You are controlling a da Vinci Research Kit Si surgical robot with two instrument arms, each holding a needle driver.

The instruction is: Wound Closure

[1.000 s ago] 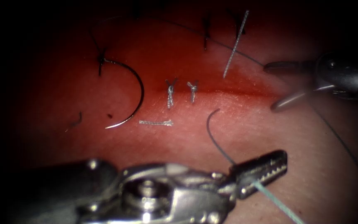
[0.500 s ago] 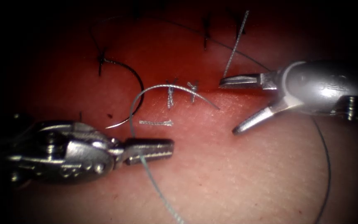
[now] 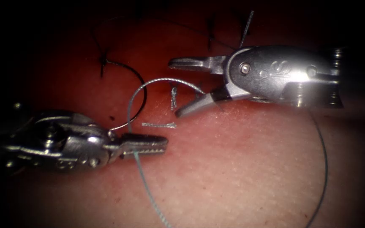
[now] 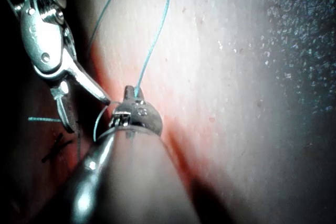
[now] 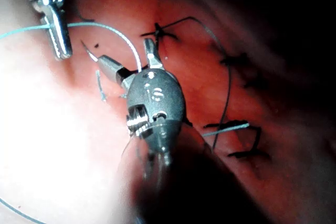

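Observation:
My left tool (image 3: 145, 145) is shut on the pale thread (image 3: 132, 105). The thread arcs up from its jaws and over to the lower jaw of my right tool (image 3: 176, 88). That tool's jaws stand open above the knotted stitches (image 3: 173, 100) on the cut and hold nothing. The curved needle (image 3: 143, 98) lies loose on the tissue (image 3: 241, 169) at the cut's left end, held by neither tool. In the left wrist view my left tool (image 4: 130, 94) grips the thread (image 4: 152, 51). The right wrist view has my right tool (image 5: 126, 53) open, with the thread (image 5: 113, 29) passing between its jaws.
A short cut piece of thread (image 3: 159, 125) lies on the tissue just above the left jaws. Dark older stitches (image 3: 210, 30) sit farther back. A long slack loop of thread (image 3: 324, 160) curves down the right side. Red fluid (image 3: 157, 50) stains the tissue around the cut.
The left tool has carried the thread from the bottom centre to the left, drawing an arc over the stitches. The right tool has moved left to that arc, jaws still open.

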